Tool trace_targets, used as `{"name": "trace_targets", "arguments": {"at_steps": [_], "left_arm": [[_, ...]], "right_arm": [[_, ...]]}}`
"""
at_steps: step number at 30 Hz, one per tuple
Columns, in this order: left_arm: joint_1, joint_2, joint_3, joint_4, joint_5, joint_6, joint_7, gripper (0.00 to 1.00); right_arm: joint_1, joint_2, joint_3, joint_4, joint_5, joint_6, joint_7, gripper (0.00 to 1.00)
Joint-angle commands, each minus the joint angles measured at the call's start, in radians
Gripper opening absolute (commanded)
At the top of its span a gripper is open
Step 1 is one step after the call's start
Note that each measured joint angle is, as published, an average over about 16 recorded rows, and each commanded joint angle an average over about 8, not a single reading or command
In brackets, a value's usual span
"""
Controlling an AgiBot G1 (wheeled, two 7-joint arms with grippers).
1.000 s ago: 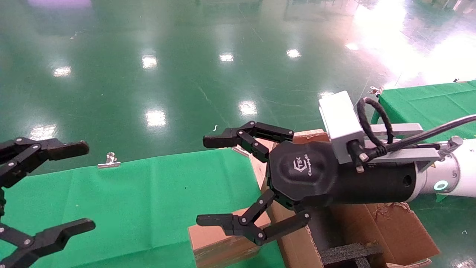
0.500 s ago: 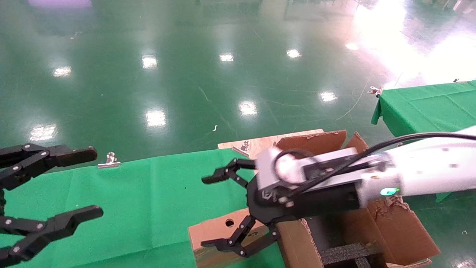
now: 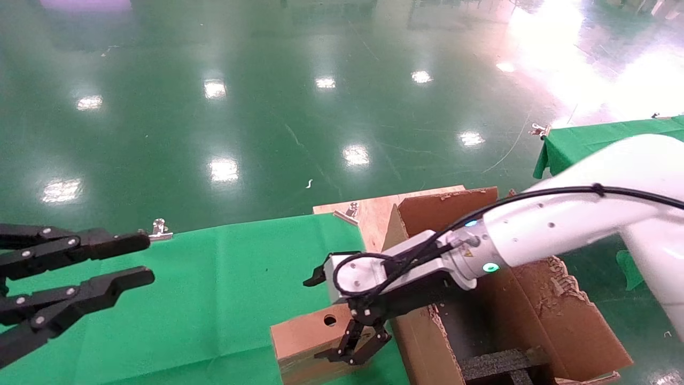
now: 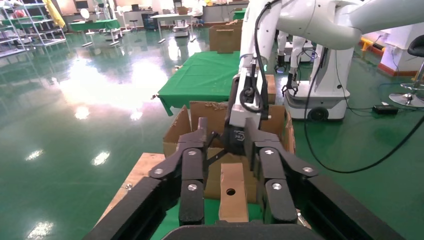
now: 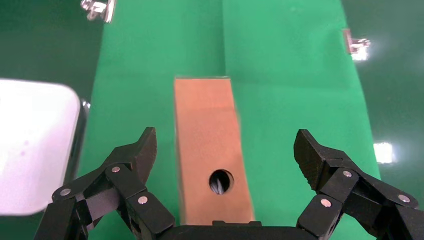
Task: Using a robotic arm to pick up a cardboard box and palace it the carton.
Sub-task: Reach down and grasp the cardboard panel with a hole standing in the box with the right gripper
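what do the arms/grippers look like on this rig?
Right arm: glossy white shell, black cable along it, green ring light, grey camera block at the wrist, black multi-link right gripper. Left gripper: same all-black linked jaws with silver rivets; its arm is out of view.

The head camera looks forward and down over the green-clothed table [image 3: 214,299]. Both wrist cameras look past their own fingers, sharing the small brown holed cardboard box [image 5: 210,150].
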Motion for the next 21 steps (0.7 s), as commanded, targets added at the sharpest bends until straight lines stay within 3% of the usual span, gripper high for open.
{"name": "trace_targets", "arguments": {"at_steps": [1,14,15,17,18,21], "left_arm": [[0.0,0.0,0.0,0.0,0.0,0.0,0.0,0.0],[0.0,0.0,0.0,0.0,0.0,0.0,0.0,0.0],[0.0,0.0,0.0,0.0,0.0,0.0,0.0,0.04],[0.0,0.0,0.0,0.0,0.0,0.0,0.0,0.29],[0.0,0.0,0.0,0.0,0.0,0.0,0.0,0.41],[0.0,0.0,0.0,0.0,0.0,0.0,0.0,0.79]], "right_arm": [[0.021,-0.017,-0.02,-0.008,-0.036,-0.009,0.003,1.0],[0.104,-0.075,-0.135,0.018,-0.207,-0.039,0.001,1.0],[0.107,-0.076,-0.141,0.02,-0.21,-0.039,-0.001,1.0],[0.111,-0.077,-0.152,0.023,-0.21,-0.041,-0.003,1.0],[0.113,-0.077,-0.156,0.024,-0.209,-0.042,-0.004,0.93],[0.119,-0.078,-0.169,0.026,-0.208,-0.045,-0.006,0.59]]}}
